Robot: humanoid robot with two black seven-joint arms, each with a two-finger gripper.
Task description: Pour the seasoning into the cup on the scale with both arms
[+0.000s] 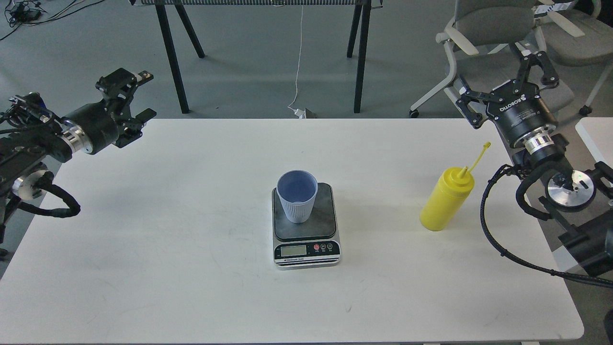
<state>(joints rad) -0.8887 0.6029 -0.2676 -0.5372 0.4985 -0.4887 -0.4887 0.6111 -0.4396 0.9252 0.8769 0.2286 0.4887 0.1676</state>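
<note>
The ribbed blue-grey cup [297, 195] stands upright on the dark plate of the scale [305, 237] at the table's middle. The yellow seasoning bottle [446, 199] stands upright at the right, its cap strap sticking up to the right. My left gripper [139, 96] is open and empty, raised over the table's far left corner. My right gripper [506, 85] is open and empty, raised beyond the table's far right corner, above and behind the bottle, not touching it.
The white table [191, 239] has rounded far corners. Grey office chairs [503, 72] stand behind my right gripper. Black table legs [172, 57] and a white cable [298, 62] are on the floor beyond. Another white table's corner [596, 139] shows at the right.
</note>
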